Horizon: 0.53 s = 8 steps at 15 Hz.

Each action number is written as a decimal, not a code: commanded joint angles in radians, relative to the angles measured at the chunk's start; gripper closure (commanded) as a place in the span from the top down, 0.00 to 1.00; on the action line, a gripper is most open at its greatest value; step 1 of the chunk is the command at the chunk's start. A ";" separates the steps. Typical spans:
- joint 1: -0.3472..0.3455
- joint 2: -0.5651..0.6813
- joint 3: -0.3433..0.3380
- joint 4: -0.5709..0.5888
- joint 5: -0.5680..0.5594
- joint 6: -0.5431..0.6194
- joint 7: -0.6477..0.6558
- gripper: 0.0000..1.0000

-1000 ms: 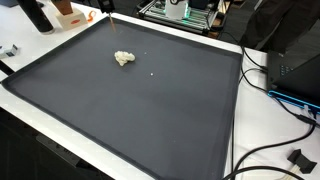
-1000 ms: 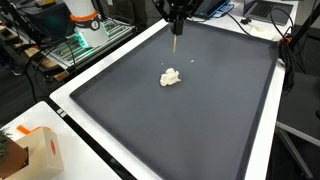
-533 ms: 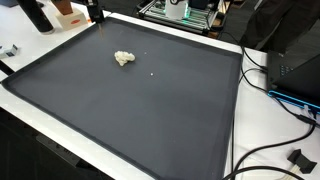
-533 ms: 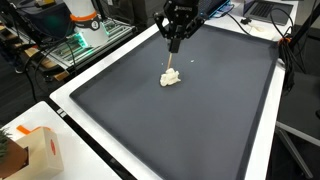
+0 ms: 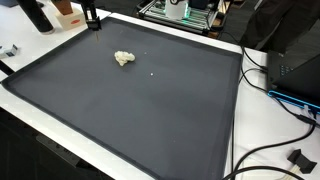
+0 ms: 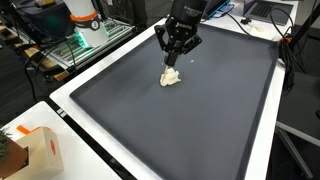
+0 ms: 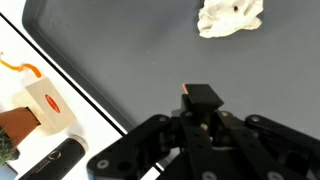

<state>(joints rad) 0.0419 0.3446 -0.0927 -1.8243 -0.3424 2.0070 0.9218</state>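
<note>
The claw [image 6: 174, 60] hung with its jaws closed on a thin stick, the crumpled white lump [image 6: 171, 78] lying off to one side of its tips on the black mat [image 6: 200, 120]; a clean grasp likely needed emptied jaws and a straight, slow descent, with the lump centred before closing.

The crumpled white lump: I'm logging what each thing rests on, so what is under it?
The crumpled white lump lies on the dark grey mat, with the gripper off to one side of it. The patch of mat directly beneath the lump is covered, so nothing there can be seen.
</note>
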 commanded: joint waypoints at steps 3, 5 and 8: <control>0.032 0.066 -0.030 0.049 -0.062 -0.062 0.064 0.03; 0.036 0.085 -0.034 0.061 -0.068 -0.086 0.071 0.03; 0.039 0.109 -0.037 0.081 -0.070 -0.123 0.063 0.03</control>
<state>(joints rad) 0.0636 0.4202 -0.1145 -1.7775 -0.3872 1.9330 0.9690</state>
